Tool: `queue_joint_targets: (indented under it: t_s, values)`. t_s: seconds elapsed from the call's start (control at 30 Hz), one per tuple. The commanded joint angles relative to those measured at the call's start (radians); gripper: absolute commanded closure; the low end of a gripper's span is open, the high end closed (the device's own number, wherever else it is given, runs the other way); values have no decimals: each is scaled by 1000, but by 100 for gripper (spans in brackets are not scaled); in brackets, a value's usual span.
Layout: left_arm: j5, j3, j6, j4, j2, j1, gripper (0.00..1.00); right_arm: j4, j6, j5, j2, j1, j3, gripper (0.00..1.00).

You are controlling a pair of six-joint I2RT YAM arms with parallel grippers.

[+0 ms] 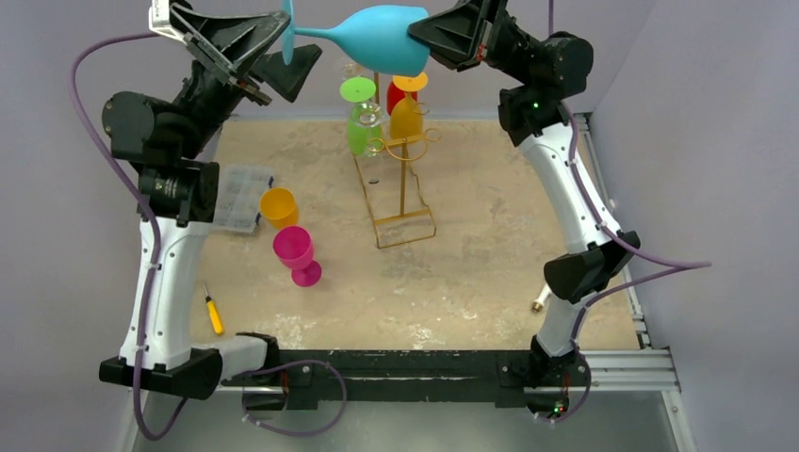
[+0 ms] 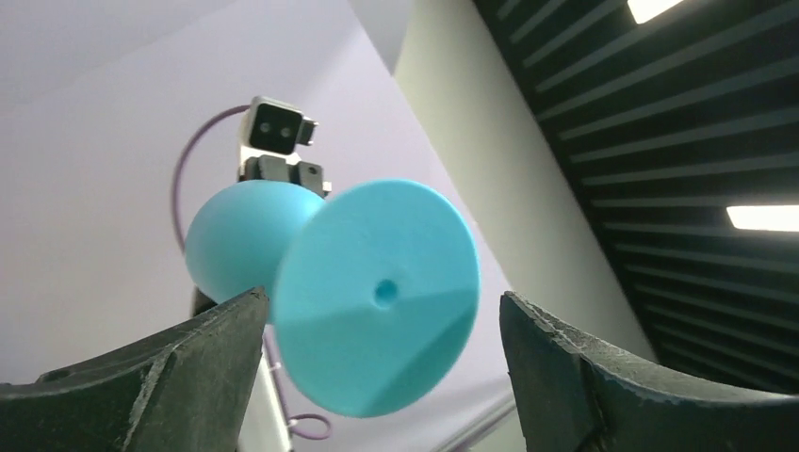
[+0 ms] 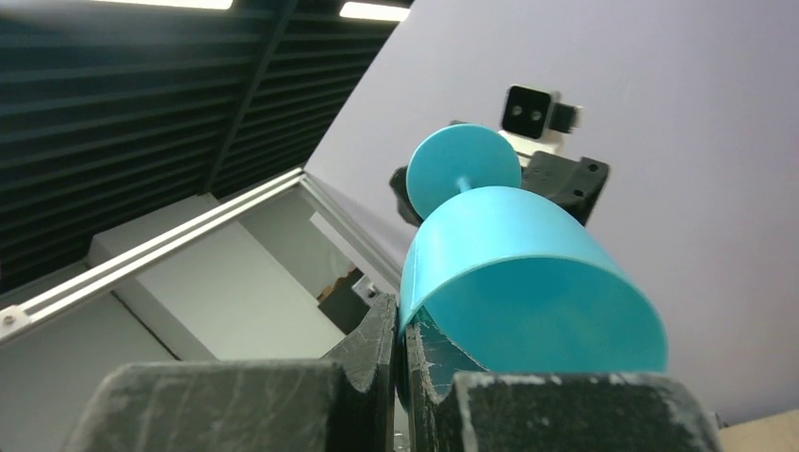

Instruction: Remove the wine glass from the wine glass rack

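Top external view: a blue wine glass (image 1: 377, 38) lies on its side in mid-air, held high above the gold rack (image 1: 403, 193) and clear of its hooks. Its long axis runs level from left to right, with the foot to the left and the bowl's mouth to the right. The right gripper (image 1: 421, 38) is clamped tight on the bowl's rim. The left gripper (image 1: 285, 52) is spread wide around the foot, which sits between its fingers without touching them; it grips nothing.
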Motion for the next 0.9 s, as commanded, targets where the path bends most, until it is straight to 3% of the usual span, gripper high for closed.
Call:
queue_joint_targets:
  t_s: [0.0, 0.1, 0.3, 0.53, 0.87]
  values:
    - [39, 155, 371, -452, -53, 14, 10, -199, -191, -34, -104, -2, 6, 100]
    - [26, 159, 427, -515, -64, 14, 11, -329, -277, -41, -122, -3, 4, 100]
    - [-8, 225, 581, -701, -65, 14, 11, -366, -296, -38, -132, -10, 3, 100]
    - [-41, 356, 766, -909, -36, 14, 13, -606, -497, -58, -147, -12, 56, 100]
    - [-58, 395, 863, -993, -26, 11, 22, -886, -733, -96, -168, -37, 117, 100]
